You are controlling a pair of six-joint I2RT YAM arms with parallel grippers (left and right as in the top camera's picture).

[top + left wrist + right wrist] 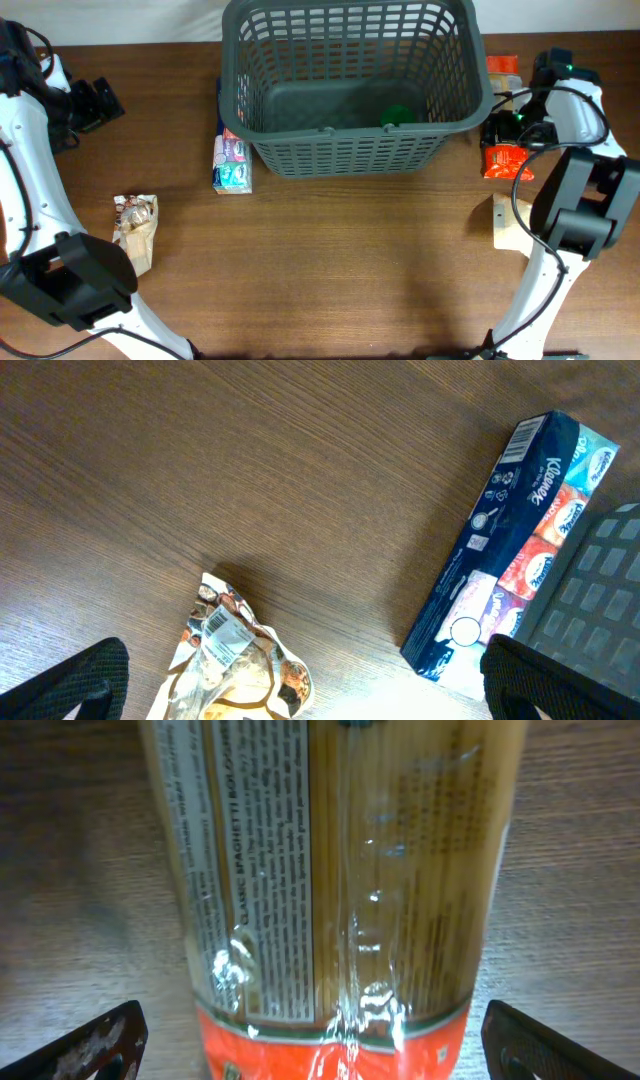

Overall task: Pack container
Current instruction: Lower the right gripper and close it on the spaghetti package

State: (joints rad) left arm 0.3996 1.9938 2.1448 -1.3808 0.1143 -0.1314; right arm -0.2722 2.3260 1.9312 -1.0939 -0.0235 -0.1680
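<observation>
Now the right gripper [320, 1050] hangs spread wide over the spaghetti packet [330, 870], just right of the container [350, 150], which stands at the table's far middle. It should settle squarely and pinch mid-packet gently, since that glossy film looks slippery. The left gripper [95, 100] is spread too, holding nothing.

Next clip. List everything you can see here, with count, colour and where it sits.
container: one, dark grey, back centre of table
green item: one, green, inside container, front right; too small to identify
tissue pack: one, blue, red and white, beside container's left wall
snack bag: one, brown and white, crumpled, table's left
spaghetti packet: one, clear with orange-red ends, right of container
flat piece: one, beige, right side by the arm base
table: one, brown wood
left gripper: one, black, open, far left
right gripper: one, black, open, over spaghetti packet
</observation>
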